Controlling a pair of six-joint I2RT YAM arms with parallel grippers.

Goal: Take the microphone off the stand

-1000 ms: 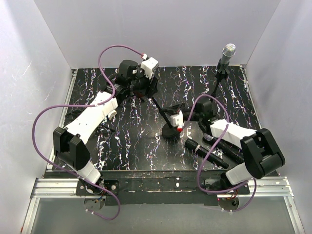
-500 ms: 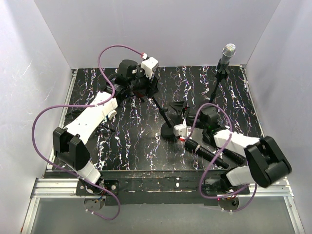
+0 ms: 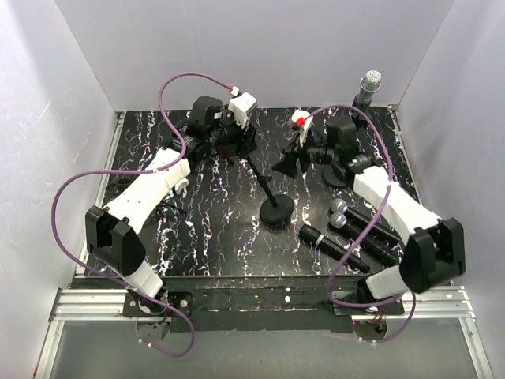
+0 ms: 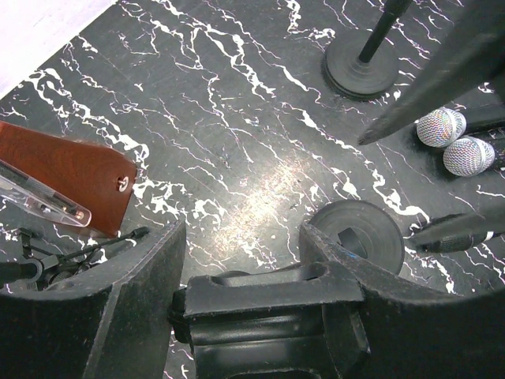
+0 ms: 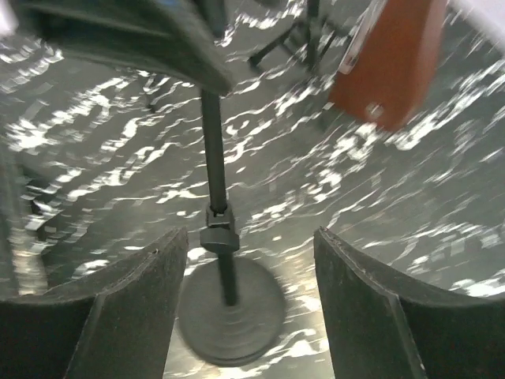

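Currently, taking the holders first: the near microphone stand [image 3: 264, 185] rests on its round base [image 3: 278, 212] at mid-bench. In the overhead view its pole leans toward the rear left. Its upper end is clamped in the left end effector [image 3: 237, 146], and the left wrist view shows both fingers [image 4: 134, 300] pressed against the black fitting at the stand's top. A second stand [image 3: 359, 110] at the rear right corner carries an upright silver-headed microphone [image 3: 369, 83]. The task's microphone [image 3: 331, 246], dark-bodied, lies flat on the bench [image 3: 197, 229] to the near right of the round base, apart from it and in no grip. Two further microphones [image 3: 339, 205] with silver heads lie side by side just behind it. The left arm runs from its near-left mount, bends at the elbow and extends to the rear centre, wrist turned down onto the stand. The right arm rises from its near-right mount along the right side, with its forearm angled toward the rear centre. The right end effector [image 3: 286, 164] hangs above the bench behind the round base, fingers spread wide with nothing between them. The right wrist view looks down past them onto the pole and base.
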